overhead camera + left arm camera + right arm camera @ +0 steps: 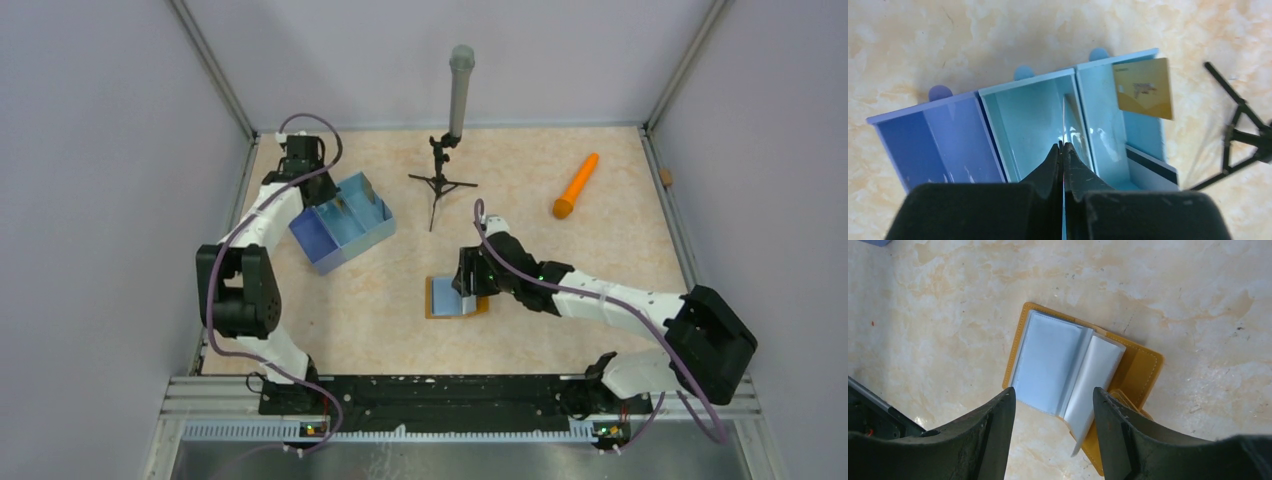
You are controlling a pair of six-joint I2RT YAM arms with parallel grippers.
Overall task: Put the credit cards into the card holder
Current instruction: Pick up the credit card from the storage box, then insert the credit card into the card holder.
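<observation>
One thin card stands in the middle compartment of the blue tray, seen only edge-on. The left gripper is clenched on it. A gold card leans in the next compartment, where a striped card is partly hidden behind the gripper. The card holder lies open on the table, well apart, under the released right gripper. Its near corner is hidden by a finger.

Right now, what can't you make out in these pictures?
Left wrist: thin card pinched by the left gripper in the blue divided plastic tray shows edge-on, face unseen.
Left wrist: dark-striped grey card, cut off by the gripper body.
Right wrist: open mustard folding wallet, cloudy sleeves hide any contents; the right gripper covers one corner.
</observation>
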